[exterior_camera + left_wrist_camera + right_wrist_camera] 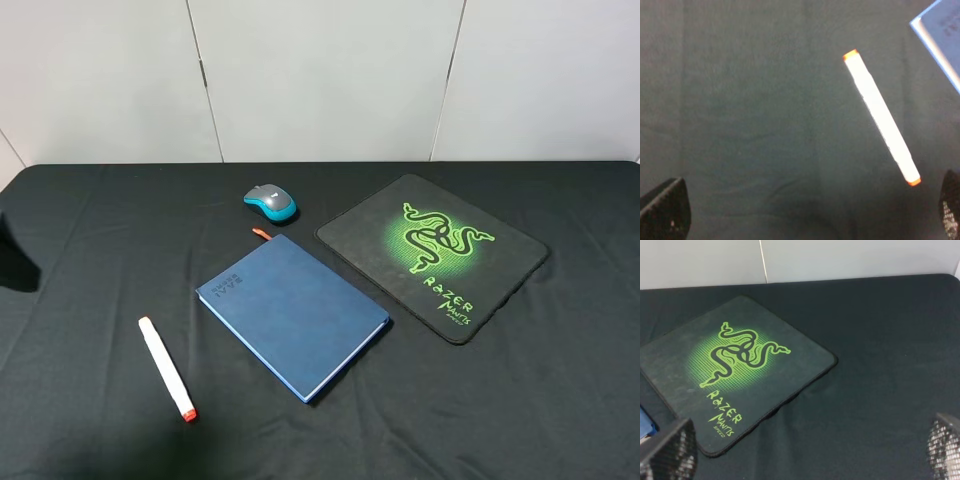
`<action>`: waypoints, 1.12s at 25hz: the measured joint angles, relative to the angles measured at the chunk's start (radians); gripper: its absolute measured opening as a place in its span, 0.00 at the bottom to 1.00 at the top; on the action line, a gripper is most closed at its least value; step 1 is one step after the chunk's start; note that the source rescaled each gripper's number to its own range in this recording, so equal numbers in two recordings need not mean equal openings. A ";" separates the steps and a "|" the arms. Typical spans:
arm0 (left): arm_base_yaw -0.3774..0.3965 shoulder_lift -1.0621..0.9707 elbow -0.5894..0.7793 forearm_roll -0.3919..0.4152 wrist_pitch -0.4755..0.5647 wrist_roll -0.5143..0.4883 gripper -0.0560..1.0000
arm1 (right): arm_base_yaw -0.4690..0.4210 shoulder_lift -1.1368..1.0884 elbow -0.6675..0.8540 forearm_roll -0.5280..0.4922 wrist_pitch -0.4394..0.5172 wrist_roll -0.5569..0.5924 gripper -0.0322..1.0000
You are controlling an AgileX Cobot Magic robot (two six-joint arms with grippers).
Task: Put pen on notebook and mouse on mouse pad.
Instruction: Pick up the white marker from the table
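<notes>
The pen (167,368) lies flat on the counter (560,400), at the near left, and its orange-red tip points toward the near edge. It is apart from the notebook (292,315) and does not touch it. The notebook lies closed in the middle of the counter, turned at an angle, with the small lettering at its far left end. An orange ribbon (261,232) comes out at its far corner.

The mouse (271,202) stands just beyond that corner, on the far side of the notebook. It sits on the black cloth (90,220) and not on the mouse pad (432,255). The mouse pad lies to the right of the notebook, also turned at an angle. Its near left edge is close to the notebook, with a thin strip of cloth between them. The green snake logo (440,235) is in the middle of the pad, and nothing lies on the pad.

The left jaws stand wide, with a dark fingertip at each side of the left wrist view. They are above the cloth, and the pen lies beyond them, untouched. The right jaws are wide too and hold nothing. They look over the bare cloth to the right of the mouse pad.

A white panelled wall (320,80) stands behind the counter.
</notes>
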 joint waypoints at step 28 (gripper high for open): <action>-0.349 0.632 -0.001 -0.044 -0.395 -0.367 0.96 | 0.000 0.000 0.000 0.000 0.000 0.000 1.00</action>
